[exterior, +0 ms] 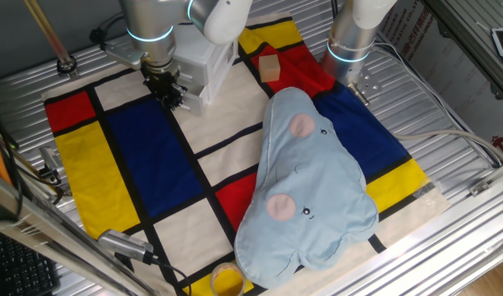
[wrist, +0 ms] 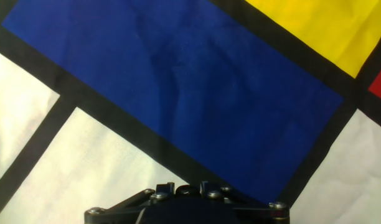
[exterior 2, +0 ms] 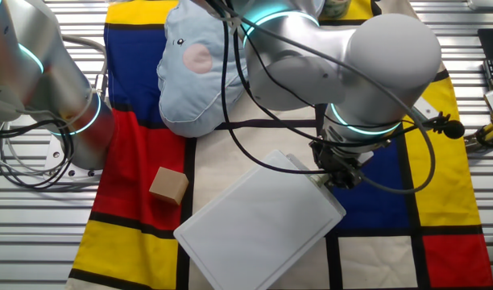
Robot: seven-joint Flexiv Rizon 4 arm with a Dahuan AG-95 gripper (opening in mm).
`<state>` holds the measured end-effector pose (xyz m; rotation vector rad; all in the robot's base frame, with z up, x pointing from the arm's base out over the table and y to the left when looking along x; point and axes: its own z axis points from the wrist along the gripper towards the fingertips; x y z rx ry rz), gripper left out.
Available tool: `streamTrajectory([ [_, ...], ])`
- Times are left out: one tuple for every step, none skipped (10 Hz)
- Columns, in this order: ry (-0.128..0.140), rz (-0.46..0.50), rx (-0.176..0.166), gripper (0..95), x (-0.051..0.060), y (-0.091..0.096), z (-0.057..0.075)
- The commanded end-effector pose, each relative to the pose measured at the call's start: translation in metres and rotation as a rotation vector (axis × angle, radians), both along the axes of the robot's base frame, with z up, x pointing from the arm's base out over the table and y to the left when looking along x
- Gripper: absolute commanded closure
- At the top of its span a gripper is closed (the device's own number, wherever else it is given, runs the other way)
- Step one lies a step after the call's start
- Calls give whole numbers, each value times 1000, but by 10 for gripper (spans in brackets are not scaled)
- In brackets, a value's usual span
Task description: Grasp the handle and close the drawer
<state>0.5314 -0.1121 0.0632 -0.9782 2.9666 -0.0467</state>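
Clearly visible at the far side of the checked cloth [exterior: 153, 164]: small white cabinet [exterior 2: 258, 221], with the drawer [exterior: 204, 92] on its front face, at the corner beside the gripper [exterior: 168, 89]. Looks light, stiff and smooth-sided, so likely to skid across the cloth under a hard push; best taken by the handle on the front panel and eased in straight. Handle itself not made out in any view, probably hidden behind the black fingers. Gripper low at the cabinet's front corner, touching or just beside it; finger spacing and any hold impossible to tell, since the hand view gives only the tool's base over blue and white cloth. Tan wooden cube [exterior: 270, 67] just beside the cabinet on the red patch, clear of the drawer's front. Pale blue plush cushion [exterior: 309, 185] well apart towards the near side. Yellow cup [exterior: 227, 281] at the near cloth edge. Nothing seen blocking the drawer's travel.
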Motion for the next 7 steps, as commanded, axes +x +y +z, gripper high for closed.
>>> streamTrajectory([
  [-1,1,-2,950,-2,-1,0],
  [-4,3,-4,950,-4,-1,-1],
  [-2,2,-5,950,-4,-2,0],
  [-1,2,-3,950,-5,-3,0],
  [2,2,-4,950,-5,-3,1],
  [9,0,-9,950,-5,-4,1],
  [14,-1,-9,950,-5,-4,0],
])
